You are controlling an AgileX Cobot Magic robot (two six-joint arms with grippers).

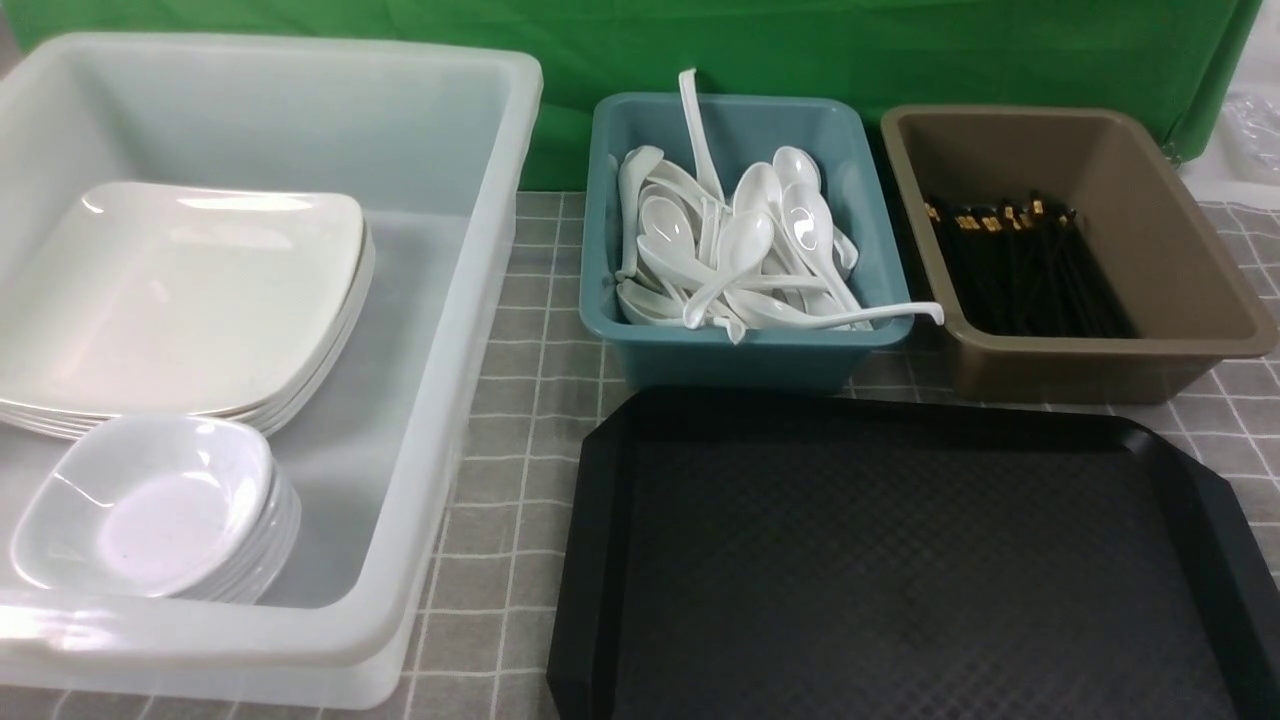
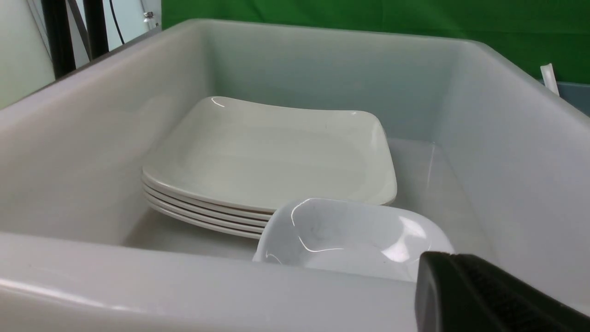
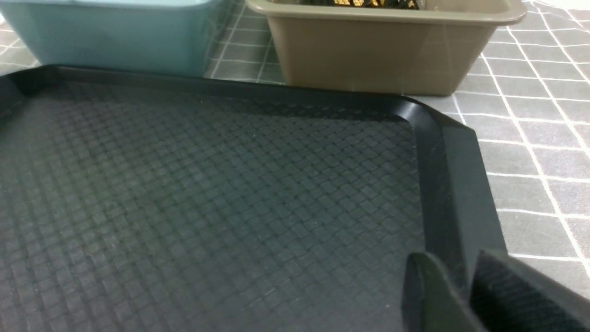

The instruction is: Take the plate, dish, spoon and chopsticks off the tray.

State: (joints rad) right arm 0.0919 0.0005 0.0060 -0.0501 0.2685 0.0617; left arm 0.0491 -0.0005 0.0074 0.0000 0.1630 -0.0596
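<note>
The tray [image 1: 900,560], at the tabletop's near right, looks bare, so both arms should retract slowly: the right end effector [image 3: 465,295] is partly open, the left end effector's [image 2: 488,295] state unclear.

A green cloth backdrop [image 1: 800,50] is hung across the far side of the scene, behind everything. The table is covered with a grey cloth [image 1: 520,480] which is marked with thin white lines in a square grid. In the left wrist view a pale wall [image 2: 23,55] is seen at one side, with dark upright bars [image 2: 57,37] and thin cables in front of it. The light is even and soft, and bright reflections are seen on glossy surfaces.
</note>
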